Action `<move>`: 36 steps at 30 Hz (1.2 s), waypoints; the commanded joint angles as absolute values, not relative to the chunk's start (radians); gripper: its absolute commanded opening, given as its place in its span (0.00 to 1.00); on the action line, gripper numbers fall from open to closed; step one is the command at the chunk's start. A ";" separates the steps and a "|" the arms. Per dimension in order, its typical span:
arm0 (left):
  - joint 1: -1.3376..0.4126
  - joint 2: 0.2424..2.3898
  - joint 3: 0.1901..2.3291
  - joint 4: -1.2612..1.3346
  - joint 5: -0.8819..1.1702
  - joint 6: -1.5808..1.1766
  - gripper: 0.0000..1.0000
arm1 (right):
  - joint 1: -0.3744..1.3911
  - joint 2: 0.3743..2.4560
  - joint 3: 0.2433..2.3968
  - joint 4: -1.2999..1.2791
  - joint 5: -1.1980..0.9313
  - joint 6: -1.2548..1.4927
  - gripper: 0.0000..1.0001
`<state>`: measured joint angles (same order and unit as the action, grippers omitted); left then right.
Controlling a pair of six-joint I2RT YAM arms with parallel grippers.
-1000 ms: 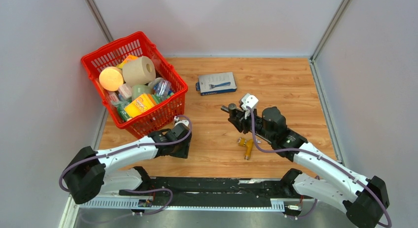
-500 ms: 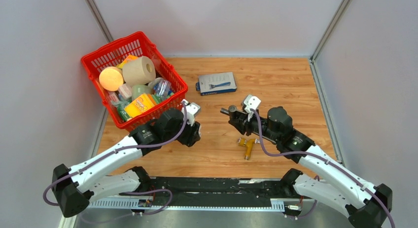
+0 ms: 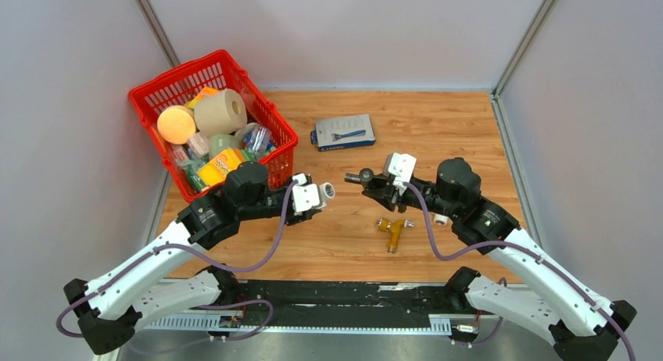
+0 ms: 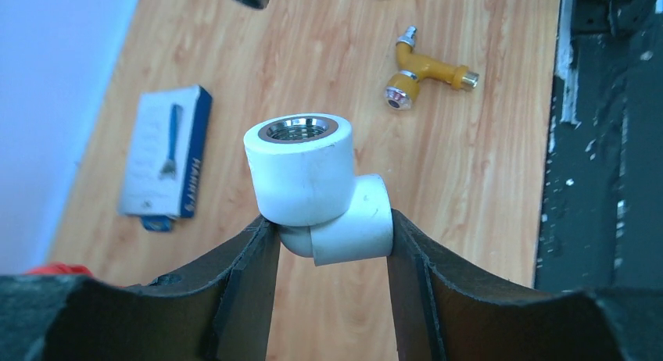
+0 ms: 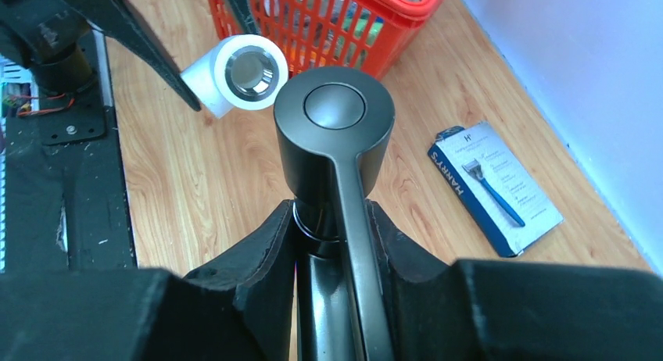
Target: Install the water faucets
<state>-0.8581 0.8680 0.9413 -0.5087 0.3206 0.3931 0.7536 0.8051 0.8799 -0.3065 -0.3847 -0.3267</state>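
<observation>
A white elbow fitting (image 4: pixel 309 181) is being clenched in the left gripper (image 4: pixel 328 224), mouth turned to three o'clock. The faucet (image 5: pixel 334 119) is being grasped by the right gripper (image 5: pixel 332 214), aimed at nine o'clock.

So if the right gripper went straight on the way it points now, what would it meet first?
Most likely the white elbow fitting held in the left gripper: the dark faucet in the right gripper points toward it, slightly off its threaded opening; depth is unclear.
</observation>
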 commanded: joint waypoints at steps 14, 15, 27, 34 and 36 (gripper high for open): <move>-0.864 0.770 0.816 -0.275 0.457 0.701 0.00 | 0.971 0.894 1.129 -0.554 -0.296 -0.788 0.00; -0.864 0.769 0.808 -0.272 0.459 0.690 0.00 | 0.986 0.897 1.129 -0.566 -0.263 -0.819 0.00; -0.862 0.782 0.793 -0.284 0.525 0.670 0.00 | 1.054 0.922 1.135 -0.594 -0.020 -1.083 0.00; -0.864 0.831 0.811 -0.305 0.540 0.660 0.00 | 1.117 0.928 1.126 -0.598 0.071 -1.158 0.00; -0.864 0.836 0.810 -0.307 0.538 0.660 0.00 | 1.117 0.923 1.126 -0.597 0.052 -1.157 0.00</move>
